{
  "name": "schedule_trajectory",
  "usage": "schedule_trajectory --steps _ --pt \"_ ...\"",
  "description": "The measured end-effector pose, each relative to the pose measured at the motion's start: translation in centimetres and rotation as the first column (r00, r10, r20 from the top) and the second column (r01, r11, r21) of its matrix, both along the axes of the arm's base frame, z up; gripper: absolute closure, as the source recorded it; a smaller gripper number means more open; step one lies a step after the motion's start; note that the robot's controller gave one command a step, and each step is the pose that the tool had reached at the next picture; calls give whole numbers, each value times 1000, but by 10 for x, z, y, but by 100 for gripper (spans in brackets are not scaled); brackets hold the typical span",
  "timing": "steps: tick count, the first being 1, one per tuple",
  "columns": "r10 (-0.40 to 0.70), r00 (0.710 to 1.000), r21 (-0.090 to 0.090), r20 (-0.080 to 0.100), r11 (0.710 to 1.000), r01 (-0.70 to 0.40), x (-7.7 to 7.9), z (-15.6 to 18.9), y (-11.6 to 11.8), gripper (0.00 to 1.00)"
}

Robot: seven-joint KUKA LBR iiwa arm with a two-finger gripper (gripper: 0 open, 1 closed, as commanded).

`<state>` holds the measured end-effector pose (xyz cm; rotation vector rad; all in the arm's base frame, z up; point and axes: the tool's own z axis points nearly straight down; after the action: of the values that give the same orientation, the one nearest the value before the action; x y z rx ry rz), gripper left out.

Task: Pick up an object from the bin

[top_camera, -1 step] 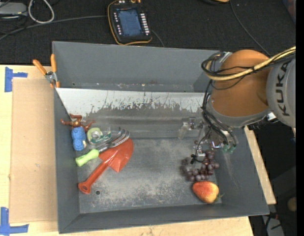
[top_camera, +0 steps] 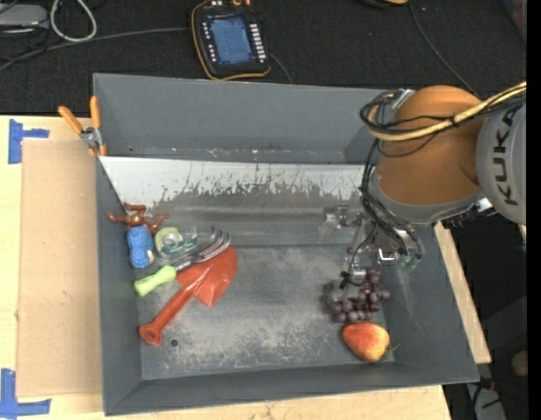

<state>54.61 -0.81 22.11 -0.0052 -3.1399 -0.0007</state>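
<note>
My gripper (top_camera: pixel 378 254) hangs low at the bin's right side, under the orange wrist cover. Directly below it, and touching or nearly touching its lower end, lies a bunch of dark purple grapes (top_camera: pixel 356 301) on the bin floor. Just in front of the grapes rests a red and yellow apple-like fruit (top_camera: pixel 367 341), close to the front right corner.
A heap lies at the bin's left: an orange toy shovel (top_camera: pixel 197 289), a green-handled tool (top_camera: pixel 155 280), a blue object (top_camera: pixel 139 248) and a small clear roll (top_camera: pixel 170 241). The bin's right wall stands close beside the gripper.
</note>
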Motion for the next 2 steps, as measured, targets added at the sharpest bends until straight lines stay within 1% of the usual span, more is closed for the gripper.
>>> schedule_trajectory --steps 1,2 --pt "273 962 1 0 962 -273 24 -99 -55 0" --pt "-58 998 1 4 998 58 -4 -63 -80 0"
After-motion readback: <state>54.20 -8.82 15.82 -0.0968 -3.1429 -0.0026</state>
